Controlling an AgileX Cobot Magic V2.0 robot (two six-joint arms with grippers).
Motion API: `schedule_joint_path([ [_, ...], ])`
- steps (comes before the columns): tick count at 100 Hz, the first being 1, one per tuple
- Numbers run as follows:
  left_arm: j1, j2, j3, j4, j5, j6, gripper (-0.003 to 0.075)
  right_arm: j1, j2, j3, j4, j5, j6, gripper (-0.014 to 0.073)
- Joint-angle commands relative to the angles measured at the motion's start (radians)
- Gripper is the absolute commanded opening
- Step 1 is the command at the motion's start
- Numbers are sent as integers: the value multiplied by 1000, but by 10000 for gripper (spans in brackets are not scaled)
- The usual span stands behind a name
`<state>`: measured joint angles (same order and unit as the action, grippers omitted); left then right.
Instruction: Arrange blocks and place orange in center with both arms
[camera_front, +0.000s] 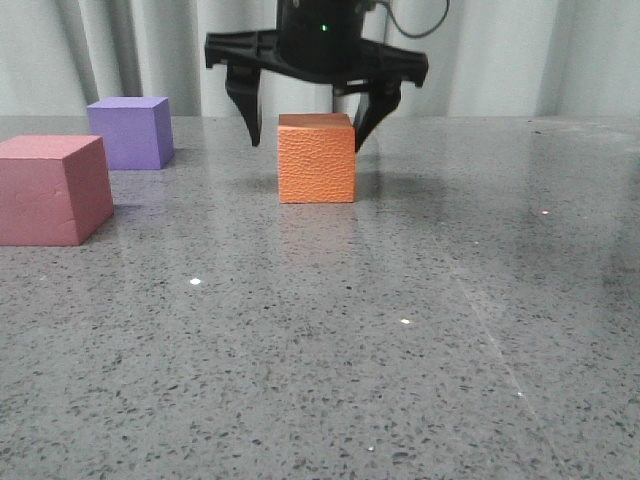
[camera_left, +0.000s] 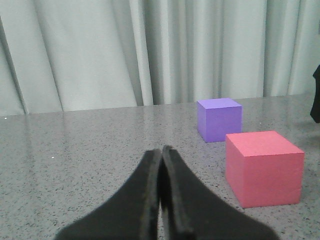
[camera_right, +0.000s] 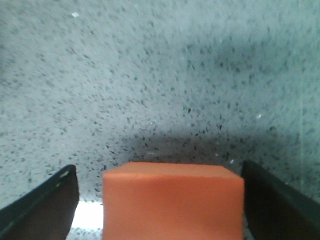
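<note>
Right gripper (camera_front: 308, 128) spread wide astride orange cube (camera_front: 316, 158), centre of frame, fingers apart from it (uneven gaps); risks nudging it askew on closing. Left gripper (camera_left: 161, 165) pressed together, empty.

My right end effector (camera_front: 307, 125) hangs from above, pointing straight down, its ribbed crossbar level and its two fingers spread wide; the finger tips sit at either side of the orange cube (camera_front: 316, 158), apart from its faces. My left end effector (camera_left: 161, 165) lies low and nearly level over the surface (camera_left: 75, 150), reaching forward, its two fingers pressed together with nothing between them.
</note>
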<state>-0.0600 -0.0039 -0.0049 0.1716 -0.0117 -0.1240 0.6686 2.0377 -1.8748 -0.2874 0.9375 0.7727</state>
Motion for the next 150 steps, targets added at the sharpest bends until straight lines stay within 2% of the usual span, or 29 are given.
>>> schedule_joint_path([
  [1,1,-32,55,-8,-74,-4,-19,-2,-98,-49,-23,-21,-62,645],
  [20,1,-32,55,-8,-74,-4,-19,-2,-215,-31,-122,-16,-150,645],
  [31,1,-32,55,-8,-74,-4,-19,-3,-314,34,-201,-16,-172,645],
  [43,1,-32,55,-8,-74,-4,-19,-9,-454,172,-244,-50,-172,643],
  [59,1,-32,55,-8,-74,-4,-19,-34,-665,401,-244,-121,-164,643],
  [73,1,-32,55,-8,-74,-4,-19,-54,-823,573,-246,-128,-156,628],
  [82,1,-32,55,-8,-74,-4,-19,-55,-908,667,-247,-128,-156,556],
  [92,1,-32,55,-8,-74,-4,-19,-55,-988,751,-247,-128,-156,413],
  [116,1,-32,55,-8,-74,-4,-19,-55,-1143,873,-247,-131,-156,-74],
  [150,1,-32,55,-8,-74,-4,-19,-55,-1215,882,-245,-98,-156,-67],
])
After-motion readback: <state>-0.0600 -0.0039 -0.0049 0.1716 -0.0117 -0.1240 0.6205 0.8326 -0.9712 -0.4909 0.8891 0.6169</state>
